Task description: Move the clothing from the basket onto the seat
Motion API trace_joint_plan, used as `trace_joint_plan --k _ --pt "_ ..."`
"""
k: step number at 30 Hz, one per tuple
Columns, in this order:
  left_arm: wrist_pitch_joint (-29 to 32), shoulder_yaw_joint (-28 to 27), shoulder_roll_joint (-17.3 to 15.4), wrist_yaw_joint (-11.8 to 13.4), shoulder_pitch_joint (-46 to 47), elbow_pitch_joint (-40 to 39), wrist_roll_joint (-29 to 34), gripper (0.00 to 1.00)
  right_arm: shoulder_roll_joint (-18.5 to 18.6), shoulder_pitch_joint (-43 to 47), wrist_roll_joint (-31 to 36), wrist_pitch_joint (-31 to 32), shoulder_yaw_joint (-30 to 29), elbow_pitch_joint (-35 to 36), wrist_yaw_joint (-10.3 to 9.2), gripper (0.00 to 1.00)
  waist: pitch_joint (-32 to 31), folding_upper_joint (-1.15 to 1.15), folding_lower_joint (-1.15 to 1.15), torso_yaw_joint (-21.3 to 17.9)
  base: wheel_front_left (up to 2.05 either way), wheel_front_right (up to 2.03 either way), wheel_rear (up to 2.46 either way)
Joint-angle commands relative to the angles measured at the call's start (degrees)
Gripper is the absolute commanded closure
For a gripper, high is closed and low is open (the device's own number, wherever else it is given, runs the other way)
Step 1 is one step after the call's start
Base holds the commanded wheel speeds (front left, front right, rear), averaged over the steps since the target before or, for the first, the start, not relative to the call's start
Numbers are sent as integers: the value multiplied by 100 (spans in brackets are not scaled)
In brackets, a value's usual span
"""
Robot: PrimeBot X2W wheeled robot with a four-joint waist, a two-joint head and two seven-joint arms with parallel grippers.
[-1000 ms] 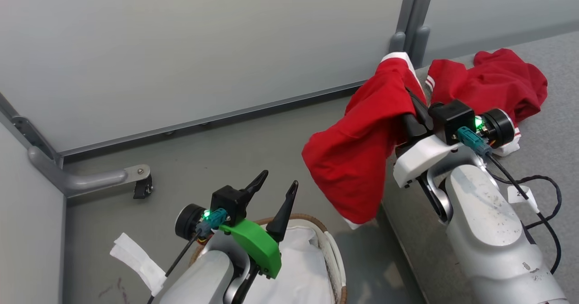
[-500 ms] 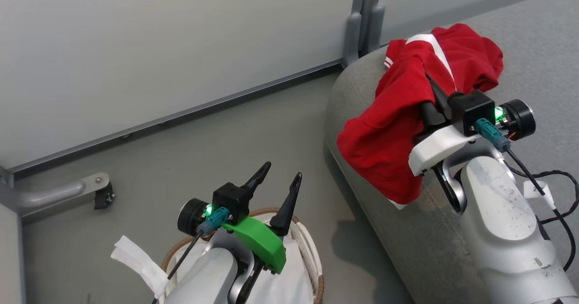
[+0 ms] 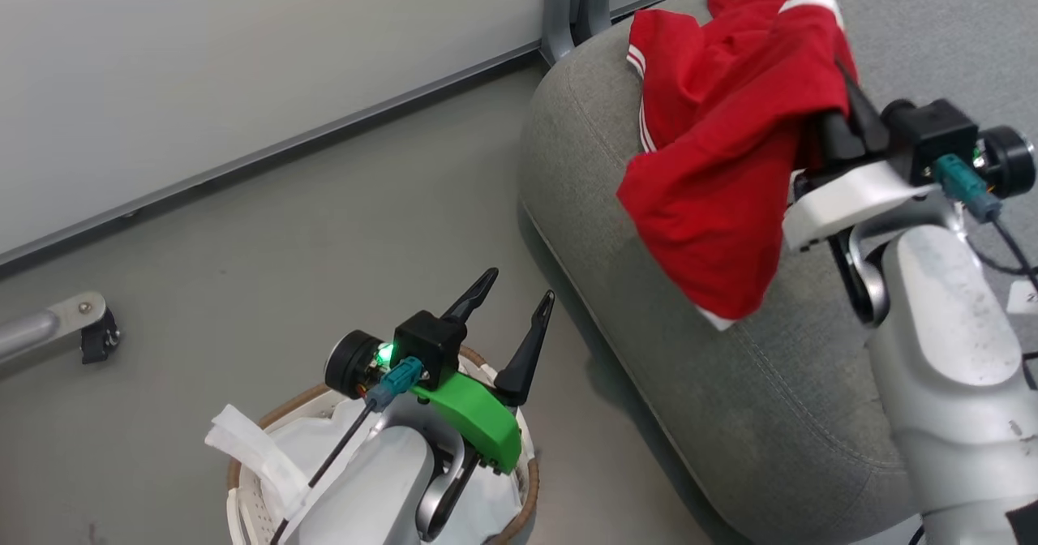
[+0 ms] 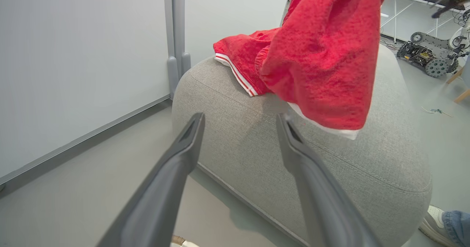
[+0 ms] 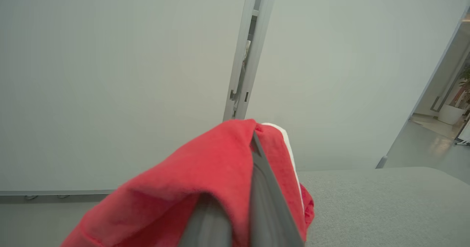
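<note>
Grips a red garment (image 3: 722, 204) in the right gripper (image 3: 843, 99), fingers clenched on the cloth, and hangs it over the grey seat (image 3: 730, 415) with the white-edged hem just above the cushion. Leaves a second red garment (image 3: 673, 83) lying on the seat's far corner, touching the hanging one. Holds the left gripper (image 3: 512, 306) spread wide and empty above the white basket (image 3: 243, 506) with its liner (image 3: 324, 448).

From the left wrist, takes in a shoe (image 4: 429, 217) beside the seat's near corner and a small wheeled machine (image 4: 422, 54) on the floor beyond. From the right wrist, looks along shut fingers wrapped in red cloth toward a pale wall panel (image 5: 110, 74).

Against a second ago: hung the garment off the seat's edge over the floor (image 3: 284, 245) then, above the cushion now, with the head camera swung round. Left gripper unchanged, still spread over the basket.
</note>
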State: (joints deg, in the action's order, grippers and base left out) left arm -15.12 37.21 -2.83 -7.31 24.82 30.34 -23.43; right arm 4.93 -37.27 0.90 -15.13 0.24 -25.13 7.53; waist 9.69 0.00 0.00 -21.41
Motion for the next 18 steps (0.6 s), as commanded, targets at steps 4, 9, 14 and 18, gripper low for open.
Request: trace_joint_plan --k 4,9,14,18 --pt "-4 6 -28 -23 222 -114 153 0 329 -776 -234 -2 -265 14 -8 100 529 0 0 217 0 0 0" --pt "-5 -5 -105 -24 392 -232 309 0 1040 -1778 -290 -2 -458 -248 -8 100 985 0 0 540 0 0 0" --pt "-4 24 -192 -24 575 -409 486 0 1808 -2720 -326 18 -676 -824 -8 100 1527 0 0 883 0 0 0" --pt "-5 23 -287 -24 696 -546 567 0 2200 -3074 -331 4 -848 -1274 -8 100 1887 0 0 1074 0 0 0"
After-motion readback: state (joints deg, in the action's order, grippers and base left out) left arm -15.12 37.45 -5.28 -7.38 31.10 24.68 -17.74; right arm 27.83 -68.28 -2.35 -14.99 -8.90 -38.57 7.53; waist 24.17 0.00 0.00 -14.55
